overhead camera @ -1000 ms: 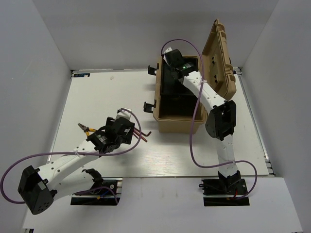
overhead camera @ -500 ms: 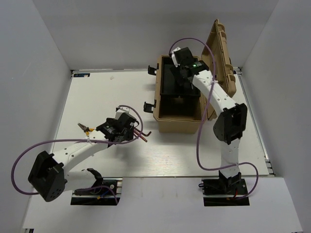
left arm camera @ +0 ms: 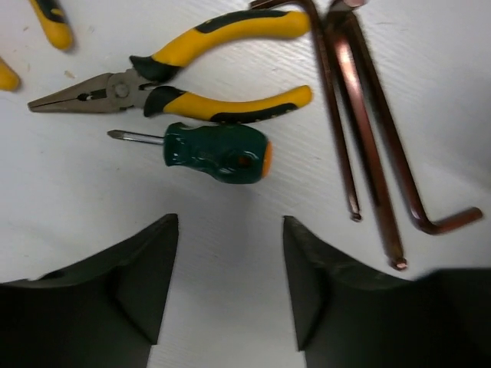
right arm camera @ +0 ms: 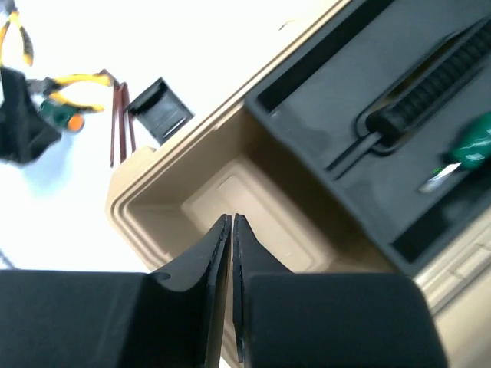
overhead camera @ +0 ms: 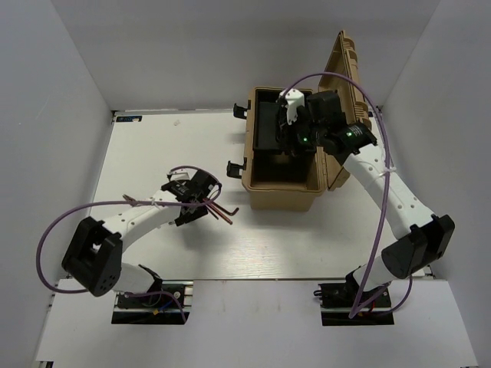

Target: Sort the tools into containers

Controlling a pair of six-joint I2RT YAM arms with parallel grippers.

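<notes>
**Sorting barely begun: most tools wait on the bench**

One green-handled tool (right arm camera: 469, 146) lies in the black tray (right arm camera: 330, 84) of the tan toolbox (overhead camera: 280, 201), which stands open at about 1 o'clock on the bench (overhead camera: 153, 153). It looks like the only piece sorted so far, and the deep compartment beside the tray shows bare.

The rest lies on the bench at roughly 8 o'clock from the box. The yellow-handled pliers (left arm camera: 184, 73) and the short green screwdriver (left arm camera: 219, 149) just beneath them sit at 12 o'clock of the left claw (left arm camera: 228, 245). The dark-red hex keys (left arm camera: 368, 138) are at 2 o'clock, and a second pair of yellow handles (left arm camera: 46, 19) shows at 11 o'clock.

The left claw hovers just short of the screwdriver, fingers apart, nothing between them. The right claw (right arm camera: 231, 230) hangs above the box's open compartment, fingers pressed together, empty. The screwdriver seems the likeliest next pick.
</notes>
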